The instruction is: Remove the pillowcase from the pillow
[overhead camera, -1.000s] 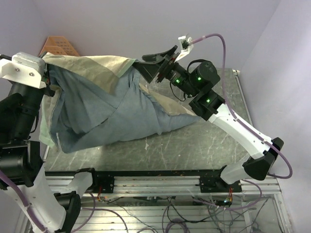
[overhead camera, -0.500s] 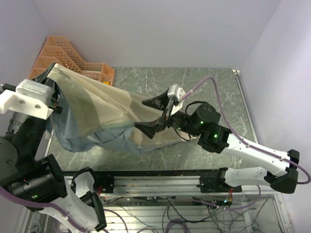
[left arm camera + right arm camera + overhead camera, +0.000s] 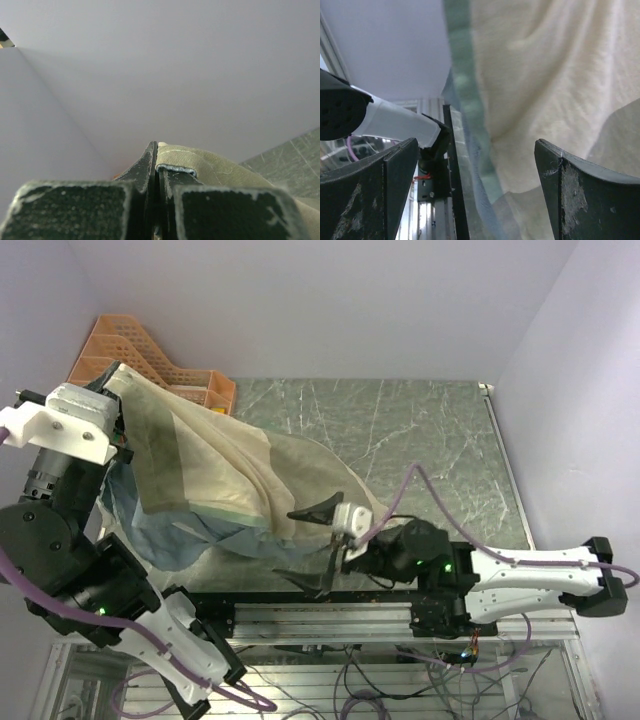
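The pillowcase [image 3: 230, 475] hangs as a limp sheet of cream-tan, olive-green and blue-grey cloth from the upper left down to the table's near middle. My left gripper [image 3: 112, 410] is raised at the far left and shut on its olive-green hem [image 3: 200, 162]; the jaws [image 3: 157, 152] are pressed together. My right gripper [image 3: 312, 547] is open and empty at the cloth's near edge, just above the front rail. In the right wrist view, cream cloth [image 3: 545, 85] lies beyond the open right gripper [image 3: 475, 192]. I cannot make out the pillow; it may be hidden inside the cover.
An orange plastic basket [image 3: 150, 355] stands at the back left, behind the raised cloth. The grey-green marbled table [image 3: 420, 430] extends to the right. A black front rail [image 3: 330, 602] runs along the near edge, with walls close at the back and right.
My right gripper has swung from the back of the cloth to its near edge by the rail, staying open. My left gripper has kept hold and the cloth now hangs flatter, tan side up.
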